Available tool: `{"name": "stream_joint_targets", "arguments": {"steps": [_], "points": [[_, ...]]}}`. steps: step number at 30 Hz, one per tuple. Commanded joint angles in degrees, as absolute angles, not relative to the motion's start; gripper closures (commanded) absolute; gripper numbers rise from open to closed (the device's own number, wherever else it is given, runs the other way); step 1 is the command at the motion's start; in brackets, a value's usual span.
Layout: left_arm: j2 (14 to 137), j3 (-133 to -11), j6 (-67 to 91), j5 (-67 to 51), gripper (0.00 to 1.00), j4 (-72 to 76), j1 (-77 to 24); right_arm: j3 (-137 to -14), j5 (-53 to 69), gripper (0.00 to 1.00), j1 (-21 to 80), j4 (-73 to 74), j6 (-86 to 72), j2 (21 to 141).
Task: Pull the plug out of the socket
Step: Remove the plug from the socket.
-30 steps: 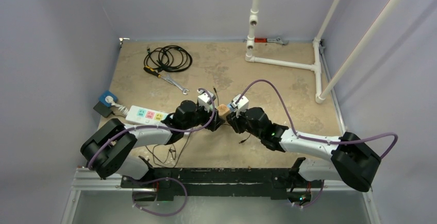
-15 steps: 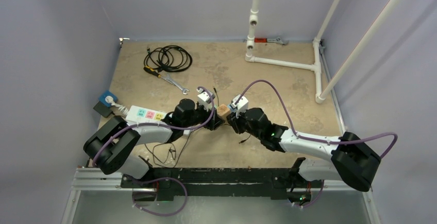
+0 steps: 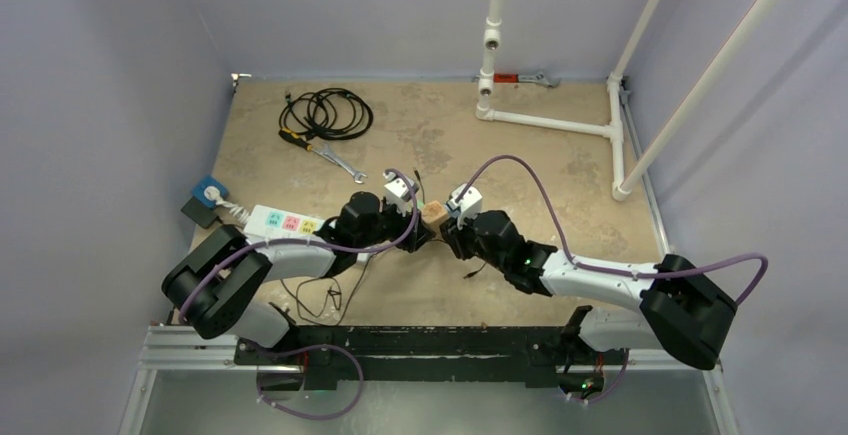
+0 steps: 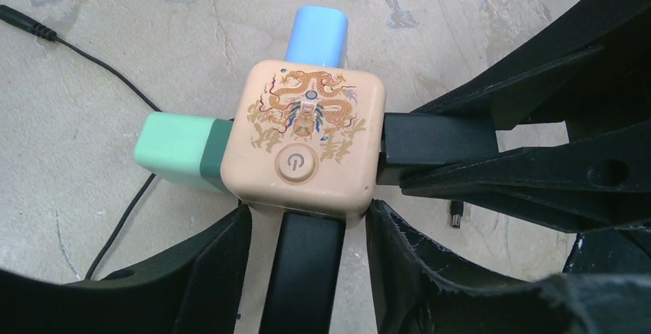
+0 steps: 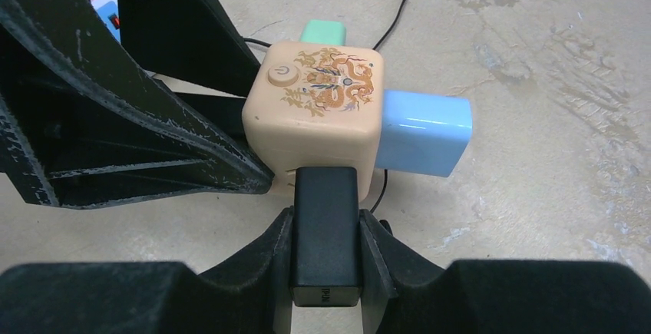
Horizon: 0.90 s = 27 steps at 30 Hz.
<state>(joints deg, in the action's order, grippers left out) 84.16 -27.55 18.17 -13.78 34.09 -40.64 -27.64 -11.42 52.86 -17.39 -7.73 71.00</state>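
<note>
So far nothing is out: above the table [image 3: 540, 155], our right gripper [image 5: 325, 225] and left gripper [image 4: 307, 223] meet at the cube socket [image 4: 303, 138], whose four plugs all sit fully home. The right is clamped on one black plug [image 5: 325, 272], the left merely straddles a second black plug [image 4: 303, 280] with slivers of table showing either side, and the blue plug [image 4: 316, 34] and green plug [image 4: 173, 150] go untouched, so we judge the whole pull remains. We read only a gold dragon [image 4: 307, 104] and a power symbol [image 4: 295, 163] on the cube's top; its gold characters and the clamped plug's tiny white print defeat us.
</note>
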Motion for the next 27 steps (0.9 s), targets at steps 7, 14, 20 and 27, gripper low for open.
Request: {"name": "stream_joint_targets", "arguments": {"steps": [7, 14, 20, 27], "points": [[81.8, -29.6, 13.5, -7.5, 1.00, 33.3, -40.3, -30.9, -5.9, 1.00, 53.3, -21.9, -8.4, 72.1], [82.4, -28.9, 15.7, -10.5, 1.00, 36.0, -40.3, -32.2, -10.4, 1.00, 53.4, -20.4, -8.0, 73.0], [83.6, -28.5, 18.3, -13.2, 1.00, 38.7, -40.3, -34.6, -14.3, 1.00, 53.7, -18.5, -10.3, 75.6], [85.1, -28.9, 19.7, -13.6, 1.00, 39.4, -40.3, -36.7, -18.8, 1.00, 54.9, -17.0, -12.3, 78.1]]}}
